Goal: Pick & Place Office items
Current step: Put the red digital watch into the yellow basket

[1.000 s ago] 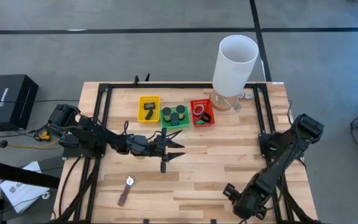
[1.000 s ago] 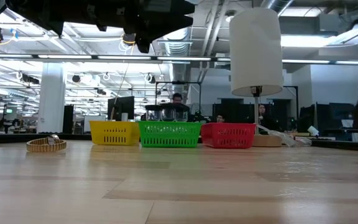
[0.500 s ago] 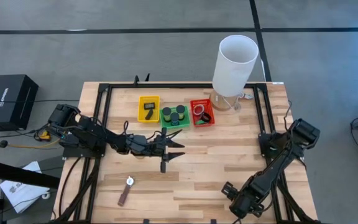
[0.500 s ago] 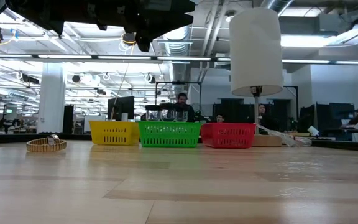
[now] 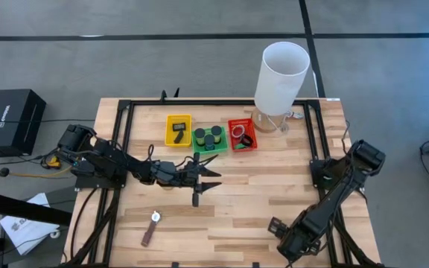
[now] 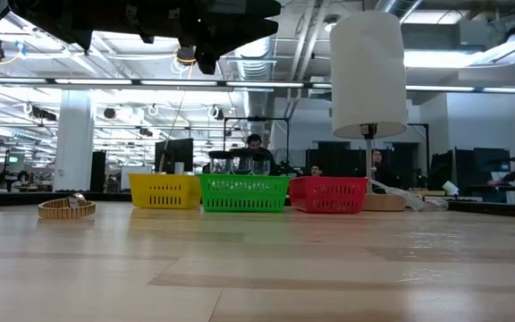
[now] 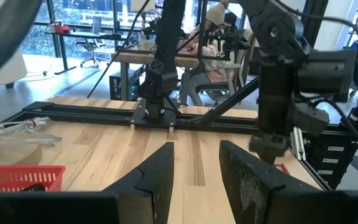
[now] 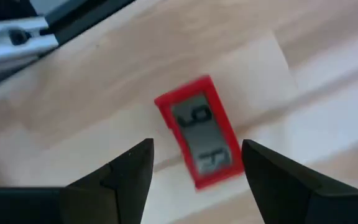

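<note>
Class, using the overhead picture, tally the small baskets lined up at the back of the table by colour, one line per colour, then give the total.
Yellow basket: 1
Green basket: 1
Red basket: 1
Total: 3

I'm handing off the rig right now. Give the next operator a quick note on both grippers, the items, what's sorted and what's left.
Right gripper: open, hovering over the red tag near the table's front right edge; not gripped yet.
Left gripper: open, empty, mid-table in front of the trays.
Done: dark item in yellow tray, dark cylinders in green tray, small items in red tray.
Left: red tag, plus the watch lying front left.
</note>
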